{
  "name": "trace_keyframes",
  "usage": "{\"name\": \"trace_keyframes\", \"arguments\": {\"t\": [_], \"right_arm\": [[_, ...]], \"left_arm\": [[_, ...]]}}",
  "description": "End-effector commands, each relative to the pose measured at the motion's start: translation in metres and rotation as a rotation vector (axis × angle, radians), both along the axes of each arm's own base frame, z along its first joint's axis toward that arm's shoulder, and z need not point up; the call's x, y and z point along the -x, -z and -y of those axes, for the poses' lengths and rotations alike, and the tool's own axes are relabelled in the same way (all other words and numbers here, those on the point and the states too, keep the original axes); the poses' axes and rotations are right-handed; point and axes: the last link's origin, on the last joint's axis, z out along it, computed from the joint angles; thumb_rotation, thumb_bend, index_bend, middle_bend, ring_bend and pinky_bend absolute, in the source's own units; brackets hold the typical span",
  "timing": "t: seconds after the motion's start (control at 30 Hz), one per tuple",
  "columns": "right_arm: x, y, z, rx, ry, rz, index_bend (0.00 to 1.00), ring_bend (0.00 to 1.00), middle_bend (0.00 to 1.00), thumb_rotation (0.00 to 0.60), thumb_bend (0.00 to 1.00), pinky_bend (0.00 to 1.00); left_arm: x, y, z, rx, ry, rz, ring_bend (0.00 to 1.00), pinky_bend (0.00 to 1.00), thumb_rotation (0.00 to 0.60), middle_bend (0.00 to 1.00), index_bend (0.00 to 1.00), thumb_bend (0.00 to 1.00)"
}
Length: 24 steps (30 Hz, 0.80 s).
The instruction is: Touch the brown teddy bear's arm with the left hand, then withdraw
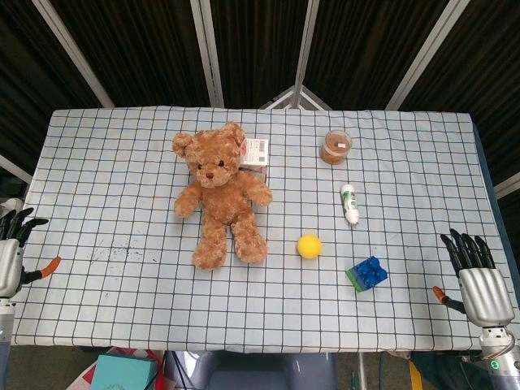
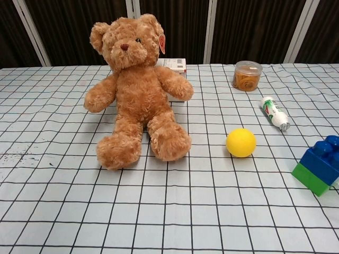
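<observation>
The brown teddy bear (image 1: 223, 193) sits upright on the checked cloth left of the table's middle, arms spread; in the chest view the bear (image 2: 136, 90) fills the upper left. The arm on the picture's left (image 1: 188, 200) (image 2: 100, 95) sticks out sideways. My left hand (image 1: 11, 248) is held above the table's left edge, fingers apart and holding nothing, well away from the bear. My right hand (image 1: 478, 272) is held above the right edge, fingers apart and empty. Neither hand shows in the chest view.
Behind the bear lies a small white and red box (image 1: 255, 152). A round tub with brown contents (image 1: 335, 146), a white tube (image 1: 350, 203), a yellow ball (image 1: 309, 246) and a blue-green block (image 1: 366, 274) sit on the right half of the table (image 1: 114, 268).
</observation>
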Motion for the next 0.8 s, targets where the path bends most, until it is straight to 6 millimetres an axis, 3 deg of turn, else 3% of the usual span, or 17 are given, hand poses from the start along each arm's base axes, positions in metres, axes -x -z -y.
{"name": "trace_keyframes", "arguments": {"t": [0.03, 0.67, 0.8], "right_arm": [[0.000, 0.001, -0.002, -0.002, 0.000, -0.001, 0.00, 0.03, 0.02, 0.600, 0.21, 0.00], [0.001, -0.002, -0.003, 0.008, 0.004, 0.003, 0.00, 0.03, 0.02, 0.600, 0.21, 0.00], [0.002, -0.003, -0.004, 0.011, 0.005, 0.009, 0.00, 0.03, 0.02, 0.600, 0.21, 0.00]], "left_arm": [[-0.001, -0.001, 0.000, -0.002, 0.003, 0.004, 0.00, 0.00, 0.600, 0.08, 0.24, 0.32], [0.001, 0.009, -0.005, 0.041, -0.001, 0.019, 0.00, 0.00, 0.600, 0.09, 0.24, 0.31], [0.000, 0.019, -0.007, 0.117, -0.007, 0.066, 0.00, 0.00, 0.600, 0.09, 0.23, 0.23]]}}
